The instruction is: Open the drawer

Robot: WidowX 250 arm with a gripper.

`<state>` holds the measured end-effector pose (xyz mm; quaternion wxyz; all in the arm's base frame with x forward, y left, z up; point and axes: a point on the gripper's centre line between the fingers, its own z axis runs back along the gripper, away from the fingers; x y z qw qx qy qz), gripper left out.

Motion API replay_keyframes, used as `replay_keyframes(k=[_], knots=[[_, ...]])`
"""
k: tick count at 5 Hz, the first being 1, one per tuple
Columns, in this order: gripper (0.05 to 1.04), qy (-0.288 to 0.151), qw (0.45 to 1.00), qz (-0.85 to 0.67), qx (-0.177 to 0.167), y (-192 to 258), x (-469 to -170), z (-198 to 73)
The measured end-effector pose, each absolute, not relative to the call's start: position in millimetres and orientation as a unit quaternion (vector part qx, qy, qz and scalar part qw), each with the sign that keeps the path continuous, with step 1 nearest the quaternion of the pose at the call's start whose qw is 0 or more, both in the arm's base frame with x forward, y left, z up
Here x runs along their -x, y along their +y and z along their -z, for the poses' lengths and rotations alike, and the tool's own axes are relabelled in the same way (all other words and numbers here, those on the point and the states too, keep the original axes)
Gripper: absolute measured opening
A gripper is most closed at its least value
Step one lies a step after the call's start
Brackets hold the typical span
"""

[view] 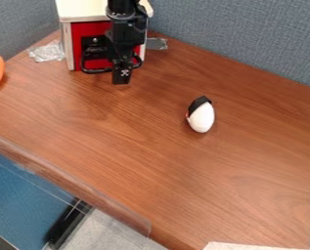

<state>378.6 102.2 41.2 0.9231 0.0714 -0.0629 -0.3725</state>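
While claw [121,77] hangs before red drawer [92,28] | white-topped cabinet [82,10] | contents hidden

The tool [121,77] hangs by the red drawer [90,28].

Reddish-brown wood-grain table [124,141], set against two grey-blue, fabric-covered partition walls, one at the left [16,24] and one along the rear and right [242,34], which meet behind it. Front edge of the table: translucent edging [127,223], running diagonally. Below, lower left: a flat blue surface [20,195], a narrow black bar [69,222] and pale grey flooring [111,234]. Illumination diffuse; shadows on the table soft.
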Motion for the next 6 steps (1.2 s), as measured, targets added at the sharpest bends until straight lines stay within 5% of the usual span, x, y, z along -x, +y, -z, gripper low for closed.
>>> replay_keyframes(k=[2, 3, 6], knots=[[0.348, -0.059, 0.923, 0.372, -0.083, 100, -377, -32], [0.163, -0.055, 0.924, 0.371, -0.079, 99, -376, -31], [0.129, -0.053, 0.92, 0.385, -0.047, 64, -358, -29]])
